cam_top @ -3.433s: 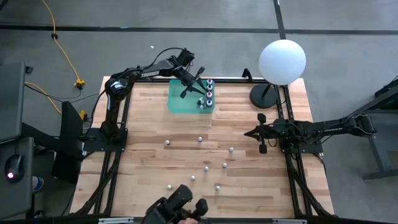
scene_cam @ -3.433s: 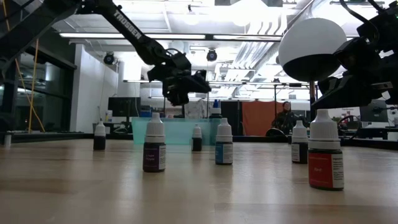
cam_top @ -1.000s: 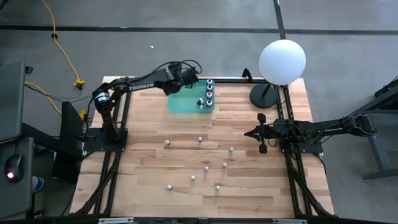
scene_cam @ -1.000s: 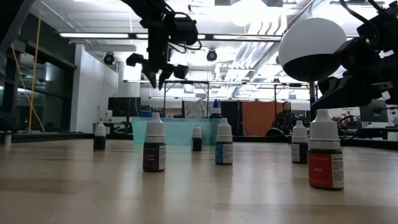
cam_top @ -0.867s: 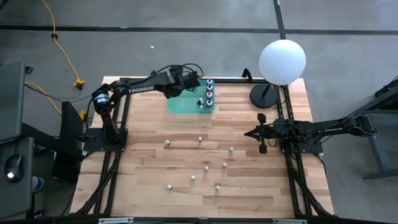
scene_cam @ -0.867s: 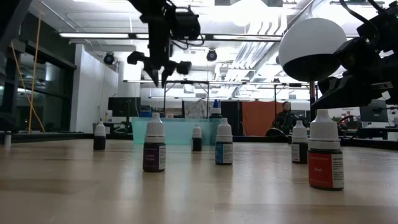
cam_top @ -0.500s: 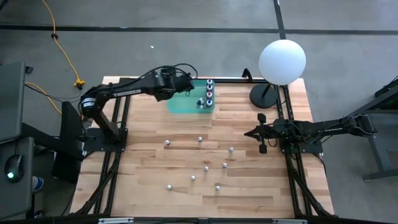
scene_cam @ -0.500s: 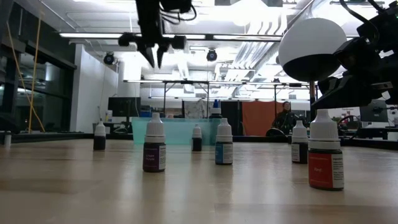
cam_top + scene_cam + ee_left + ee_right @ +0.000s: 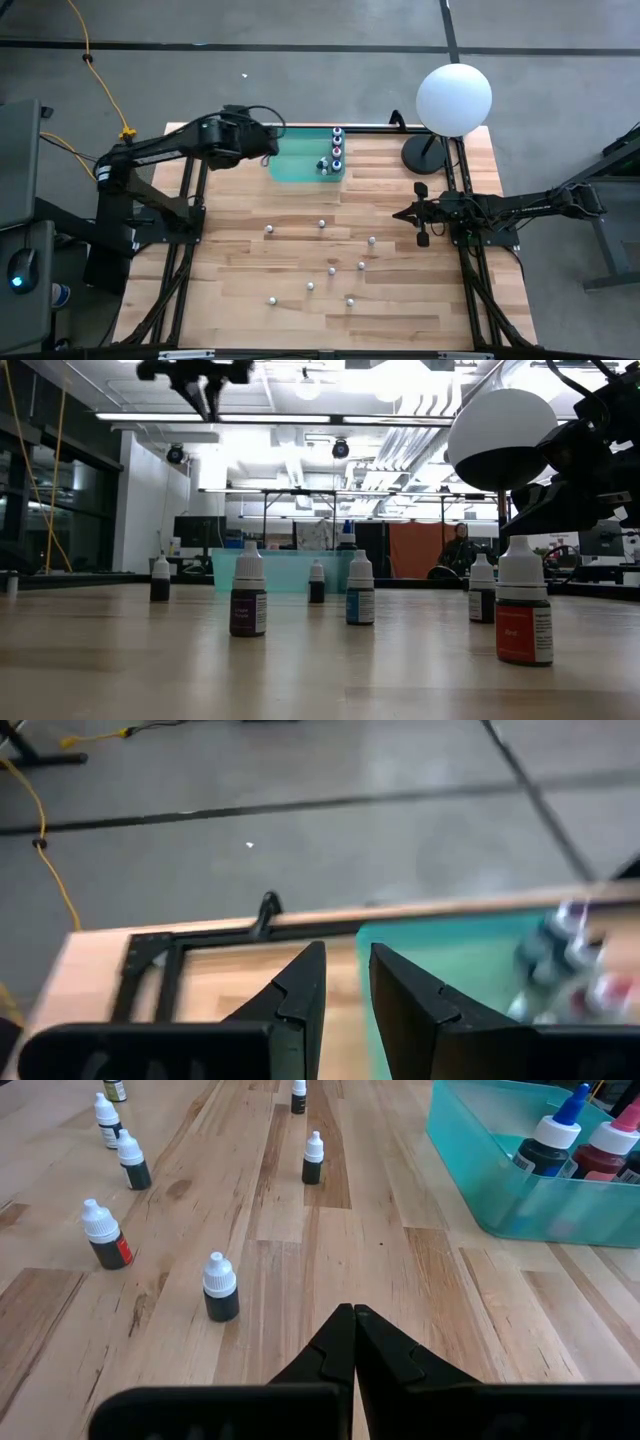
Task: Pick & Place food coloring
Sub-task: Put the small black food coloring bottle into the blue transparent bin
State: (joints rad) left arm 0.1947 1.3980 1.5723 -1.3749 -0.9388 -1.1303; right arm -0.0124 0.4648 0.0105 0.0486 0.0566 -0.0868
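Left gripper (image 9: 268, 143) is raised above the table's far left area, just beside the left edge of the teal bin (image 9: 300, 165). The left wrist view shows its fingers (image 9: 300, 995) standing a narrow gap apart with nothing between them; the low view shows only its tips (image 9: 207, 388) high near the ceiling lights.

Right gripper (image 9: 420, 214) waits over the table's right side, near the base of the white globe lamp (image 9: 453, 98). The right wrist view shows its fingers (image 9: 352, 1342) pressed together, empty, above bare wood.

Food coloring bottles (image 9: 321, 223): the high view shows eight loose ones as whitish dots spread over the middle and near part of the wooden table (image 9: 240, 200), and several more standing along the right inner side of the bin. Colours cannot be read from above.

The low view gives what the high view lacks: the loose bottles stand upright, white-capped, with a dark-bodied one (image 9: 248, 596), a blue-bodied one (image 9: 360, 597) and a red-bodied one (image 9: 524, 604) nearest the camera. The bin (image 9: 285, 571) appears behind them.

The right wrist view shows the binned bottles (image 9: 545, 1148) upright in the bin's corner, one with a blue tip, one pinkish. The left wrist view shows the same cluster, blurred, at the bin's far side.

A person (image 9: 460, 550) sits in the room beyond, visible in the low view only.
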